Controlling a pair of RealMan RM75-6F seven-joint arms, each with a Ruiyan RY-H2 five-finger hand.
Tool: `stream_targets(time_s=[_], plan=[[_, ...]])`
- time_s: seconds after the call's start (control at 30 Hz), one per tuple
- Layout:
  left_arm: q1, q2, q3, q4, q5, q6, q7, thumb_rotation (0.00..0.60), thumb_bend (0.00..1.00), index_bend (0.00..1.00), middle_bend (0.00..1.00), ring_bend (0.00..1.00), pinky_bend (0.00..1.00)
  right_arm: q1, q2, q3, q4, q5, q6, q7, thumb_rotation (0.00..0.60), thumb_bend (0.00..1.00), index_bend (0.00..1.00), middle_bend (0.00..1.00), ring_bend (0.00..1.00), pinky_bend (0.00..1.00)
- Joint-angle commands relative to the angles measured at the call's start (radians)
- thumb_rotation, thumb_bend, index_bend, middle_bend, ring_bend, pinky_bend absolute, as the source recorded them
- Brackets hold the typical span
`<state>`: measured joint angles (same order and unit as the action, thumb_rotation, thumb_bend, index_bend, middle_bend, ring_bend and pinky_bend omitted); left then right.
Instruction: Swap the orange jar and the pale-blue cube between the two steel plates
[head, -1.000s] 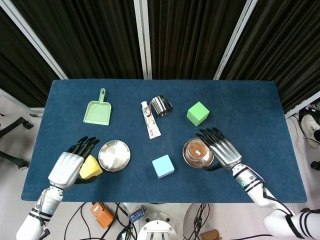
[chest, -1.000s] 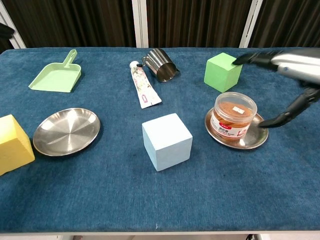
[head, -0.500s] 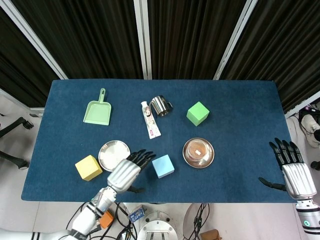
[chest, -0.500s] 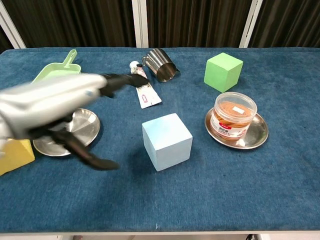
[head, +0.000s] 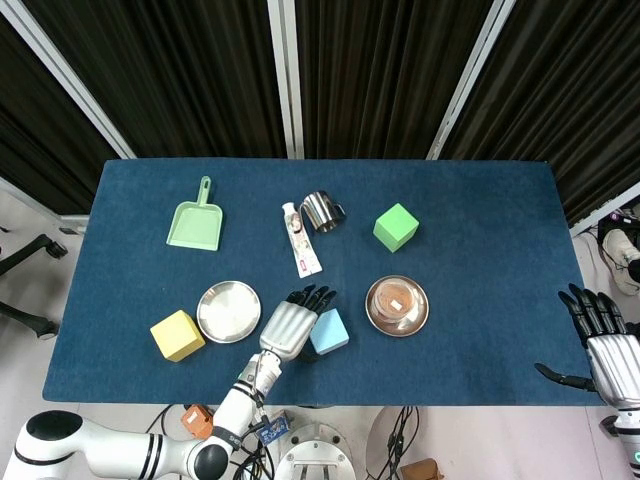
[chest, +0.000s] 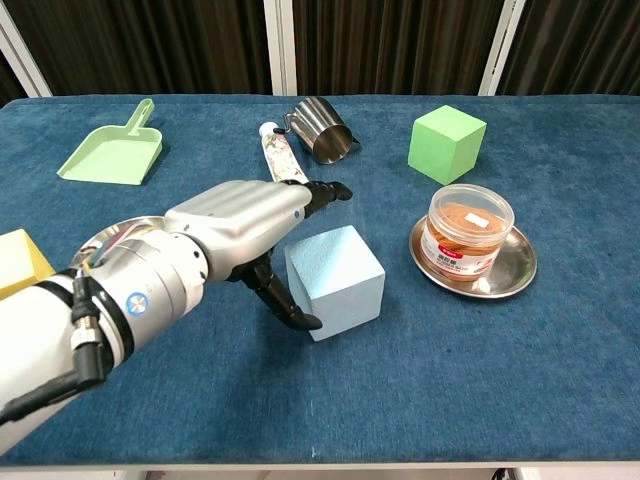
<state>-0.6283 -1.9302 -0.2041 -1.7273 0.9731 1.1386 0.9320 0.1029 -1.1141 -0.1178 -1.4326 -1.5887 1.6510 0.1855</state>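
1. The left hand (chest: 255, 225), fingers spread and holding nothing, hides part of the pale-blue cube (chest: 340, 280) and the empty steel plate (head: 229, 311).
2. Only the head view shows the right hand (head: 603, 340), spread wide off the counter (head: 480, 220).
3. The orange jar (chest: 468, 232) stands upright on its plate (chest: 510, 272).

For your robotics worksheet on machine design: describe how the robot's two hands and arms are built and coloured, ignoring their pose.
Left hand: silver metallic back shell, black fingers. A rounded white-grey forearm follows, with black ring bands and a small blue round mark. Right hand: the same silver ribbed back with black fingers.
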Motion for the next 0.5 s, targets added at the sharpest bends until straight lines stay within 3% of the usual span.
stream_targets(time_s=[0.03, 0.23, 0.33, 0.5], plan=[[-0.012, -0.017, -0.002, 0.007, -0.004, 0.024, -0.002, 0.6, 0.01, 0.24, 0.26, 0.32, 0.44, -0.004, 0.001, 0.011, -0.001, 0.003, -0.009, 0.005, 0.455, 0.17, 0.0, 0.0, 0.0, 0.0], [-0.02, -0.045, 0.006, 0.032, 0.019, 0.053, -0.042, 0.6, 0.12, 0.44, 0.49, 0.56, 0.65, -0.008, 0.001, 0.027, -0.002, 0.005, -0.037, 0.006, 0.454, 0.17, 0.0, 0.0, 0.0, 0.0], [-0.024, -0.051, 0.009, 0.042, 0.039, 0.062, -0.064, 0.6, 0.22, 0.52, 0.55, 0.61, 0.69, -0.009, 0.002, 0.035, -0.004, 0.004, -0.049, 0.007, 0.455, 0.17, 0.0, 0.0, 0.0, 0.0], [-0.026, -0.045, 0.016, 0.036, 0.074, 0.082, -0.091, 0.6, 0.39, 0.56, 0.58, 0.64, 0.71, -0.012, 0.002, 0.045, -0.008, 0.001, -0.067, 0.001, 0.456, 0.17, 0.0, 0.0, 0.0, 0.0]])
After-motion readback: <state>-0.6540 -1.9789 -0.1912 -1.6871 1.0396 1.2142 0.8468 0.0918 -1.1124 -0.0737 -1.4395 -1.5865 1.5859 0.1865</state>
